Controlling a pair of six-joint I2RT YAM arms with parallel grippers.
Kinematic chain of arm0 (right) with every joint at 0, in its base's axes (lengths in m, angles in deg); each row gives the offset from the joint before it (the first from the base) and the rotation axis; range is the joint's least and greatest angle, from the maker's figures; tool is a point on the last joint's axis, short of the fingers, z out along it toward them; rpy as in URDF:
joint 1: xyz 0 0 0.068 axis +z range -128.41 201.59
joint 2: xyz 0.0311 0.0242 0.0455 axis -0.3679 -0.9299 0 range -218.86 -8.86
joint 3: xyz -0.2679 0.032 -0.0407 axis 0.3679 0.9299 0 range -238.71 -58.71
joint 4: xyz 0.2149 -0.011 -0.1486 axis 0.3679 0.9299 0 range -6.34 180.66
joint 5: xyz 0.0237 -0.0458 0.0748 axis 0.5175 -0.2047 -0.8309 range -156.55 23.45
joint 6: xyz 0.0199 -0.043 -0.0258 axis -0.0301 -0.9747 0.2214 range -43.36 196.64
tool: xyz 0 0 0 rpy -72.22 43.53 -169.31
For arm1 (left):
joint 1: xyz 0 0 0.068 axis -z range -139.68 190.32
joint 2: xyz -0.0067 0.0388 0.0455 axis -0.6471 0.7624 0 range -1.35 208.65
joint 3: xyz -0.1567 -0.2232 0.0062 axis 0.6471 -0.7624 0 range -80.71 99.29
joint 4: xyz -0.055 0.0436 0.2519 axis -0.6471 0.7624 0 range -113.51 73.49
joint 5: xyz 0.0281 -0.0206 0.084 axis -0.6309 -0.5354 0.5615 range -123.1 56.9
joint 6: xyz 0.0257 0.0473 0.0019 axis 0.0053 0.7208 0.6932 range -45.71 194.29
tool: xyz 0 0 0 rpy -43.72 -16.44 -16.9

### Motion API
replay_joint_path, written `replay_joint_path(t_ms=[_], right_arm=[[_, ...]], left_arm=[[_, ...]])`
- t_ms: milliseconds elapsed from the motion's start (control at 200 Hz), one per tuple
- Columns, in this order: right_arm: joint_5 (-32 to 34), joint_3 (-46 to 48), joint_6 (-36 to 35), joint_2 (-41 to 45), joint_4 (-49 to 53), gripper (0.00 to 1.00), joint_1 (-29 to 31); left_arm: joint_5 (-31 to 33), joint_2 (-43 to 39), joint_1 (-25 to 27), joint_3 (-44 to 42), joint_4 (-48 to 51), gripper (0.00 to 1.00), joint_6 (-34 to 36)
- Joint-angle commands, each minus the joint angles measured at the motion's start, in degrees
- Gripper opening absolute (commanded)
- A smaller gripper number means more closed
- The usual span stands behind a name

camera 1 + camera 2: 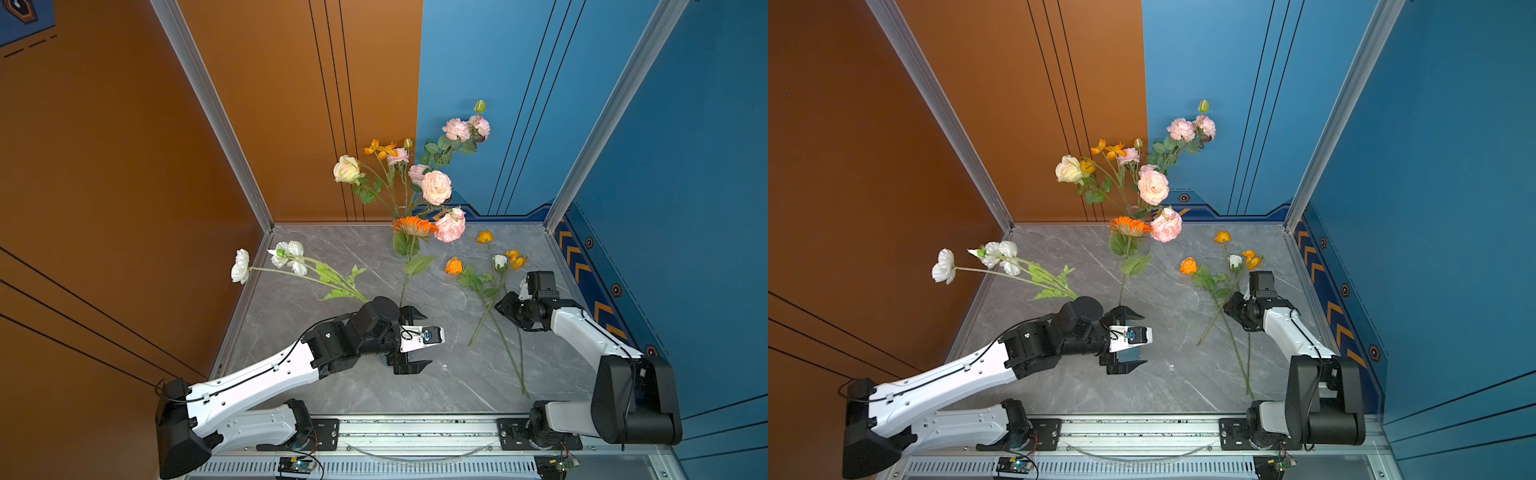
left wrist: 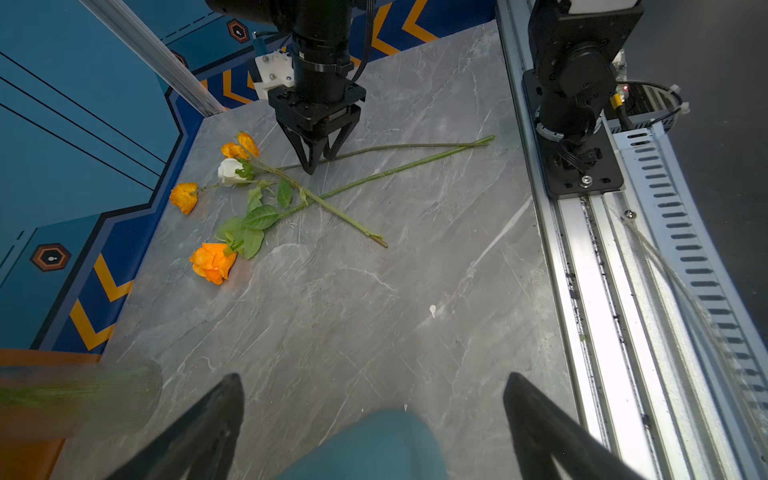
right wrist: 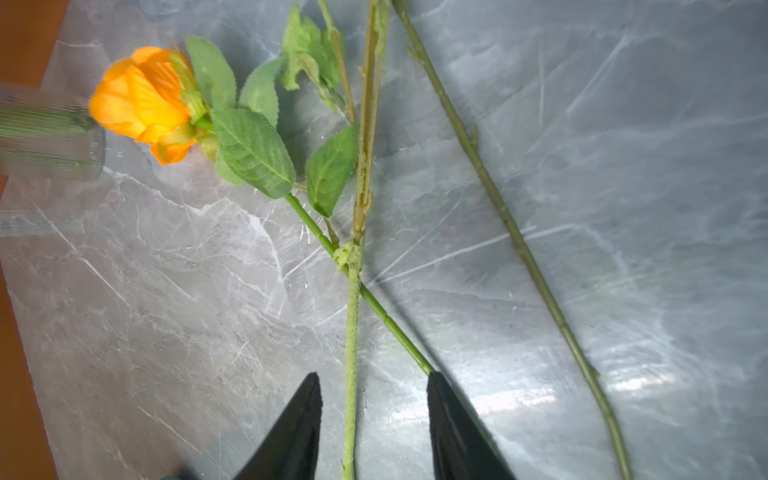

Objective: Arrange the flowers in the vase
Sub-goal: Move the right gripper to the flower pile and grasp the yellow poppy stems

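A ribbed clear glass vase [image 2: 83, 399] [image 3: 50, 137] stands beside my left gripper [image 1: 429, 340] and holds green stems. In both top views pink roses [image 1: 436, 187], an orange gerbera [image 1: 413, 226] and white blooms [image 1: 286, 253] rise from that spot. Three loose flowers lie crossed on the table, among them an orange rose [image 3: 141, 99] [image 1: 454, 266]. My right gripper [image 3: 372, 375] [image 2: 319, 164] is open, low over them. A pale green stem [image 3: 352, 332] runs between its fingertips with a gap on each side. My left gripper [image 2: 374, 375] is wide open, and a blurred teal rounded thing [image 2: 365, 444] lies between its jaws.
The grey marble table [image 1: 332, 386] is boxed in by an orange wall on the left and a blue one on the right, with a back wall half orange, half blue. Metal corner posts [image 1: 552, 216] stand at the back. An aluminium rail [image 1: 415, 428] carrying both arm bases runs along the front edge.
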Motion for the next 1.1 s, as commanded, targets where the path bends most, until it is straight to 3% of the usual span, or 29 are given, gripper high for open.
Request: replay_joint_path(t_ms=[0, 461, 941, 1096], right_arm=[[-2.36, -2.73, -1.80, -3.49, -4.28, 0.42, -0.22], [0.14, -7.07, -1.26, -13.86, -7.77, 0.36, 1.22], [1.40, -7.58, -1.11, -16.84, -9.47, 0.27, 2.21], [1.08, -7.56, -1.22, -16.62, -9.33, 0.19, 2.20]], left_arm=[[0.03, -1.71, 0.19, -0.83, -2.57, 0.98, -0.55], [0.78, -2.42, 0.14, -1.36, -2.58, 0.98, -0.65], [0.94, -2.69, 0.07, -1.37, -2.19, 0.98, -0.39], [0.87, -2.76, 0.02, -1.37, -2.09, 0.98, -0.38]])
